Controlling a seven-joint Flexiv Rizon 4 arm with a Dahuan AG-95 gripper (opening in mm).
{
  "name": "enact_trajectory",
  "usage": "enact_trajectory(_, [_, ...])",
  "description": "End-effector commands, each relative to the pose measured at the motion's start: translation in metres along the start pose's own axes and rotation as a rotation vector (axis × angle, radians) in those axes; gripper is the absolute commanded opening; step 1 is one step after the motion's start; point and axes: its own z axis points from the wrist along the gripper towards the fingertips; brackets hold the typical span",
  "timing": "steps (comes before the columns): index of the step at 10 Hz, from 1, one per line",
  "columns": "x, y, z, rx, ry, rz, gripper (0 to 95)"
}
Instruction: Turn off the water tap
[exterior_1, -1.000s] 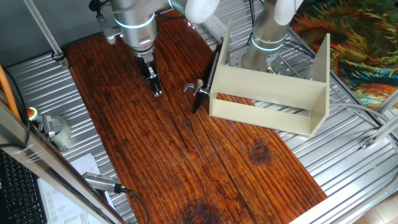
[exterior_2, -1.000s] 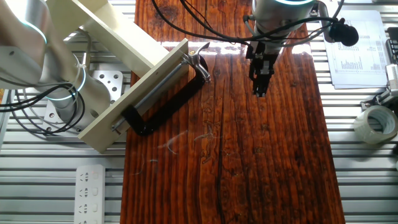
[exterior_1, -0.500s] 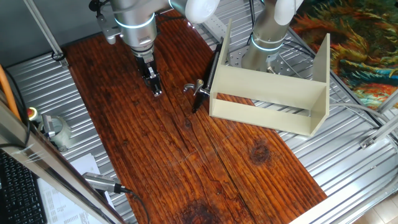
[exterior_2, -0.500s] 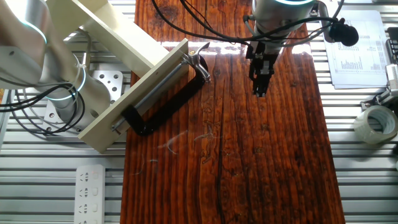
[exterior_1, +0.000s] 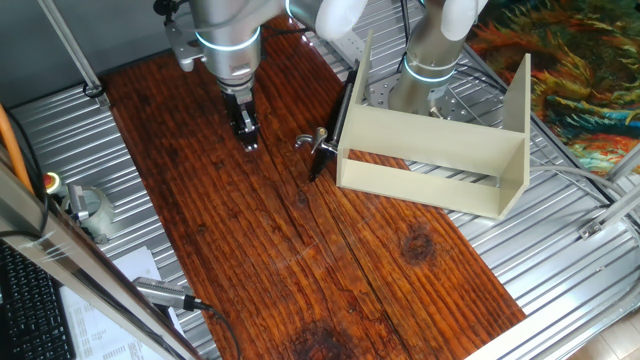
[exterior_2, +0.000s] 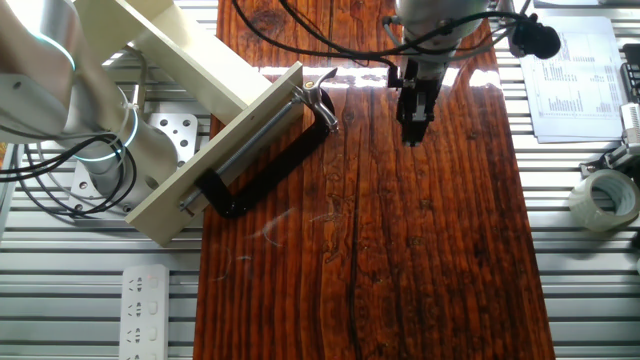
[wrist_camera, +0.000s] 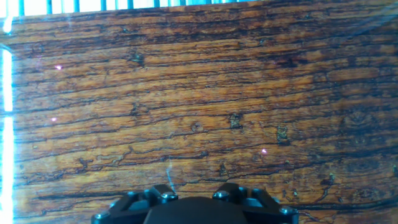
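Hand view gives you almost nothing but wood grain: the dark gripper (wrist_camera: 194, 208) body is cut off at the bottom edge and its two fingertips show there, standing apart. From one fixed view, your gripper (exterior_1: 247, 140) hangs over the wooden table (exterior_1: 300, 260) near its far edge, fingers pointing down and standing apart, holding nothing. The water tap (exterior_1: 312, 139) sits well apart from it, a small silvery faucet on a thin black panel (exterior_1: 334, 125) on the table to the right of the gripper, against a cream frame (exterior_1: 440, 150); its spout and lever are small but can be made out. In the other fixed view the water tap (exterior_2: 322, 84) shows beside a black C-clamp (exterior_2: 270, 165), with the gripper (exterior_2: 412, 125) off to the side. A printed sheet (exterior_2: 575, 75) lies off the table's corner; you cannot read its text. A tape roll (exterior_2: 605, 200) is partly cut off at the frame edge.
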Motion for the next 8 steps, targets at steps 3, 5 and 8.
enact_trajectory(3, [-0.001, 0.001, -0.002, -0.001, 0.005, -0.001, 0.0])
enact_trajectory(5, [0.0, 0.003, -0.006, -0.005, 0.008, -0.003, 0.0])
enact_trajectory(8, [0.004, 0.01, -0.012, -0.013, 0.011, -0.034, 0.0])
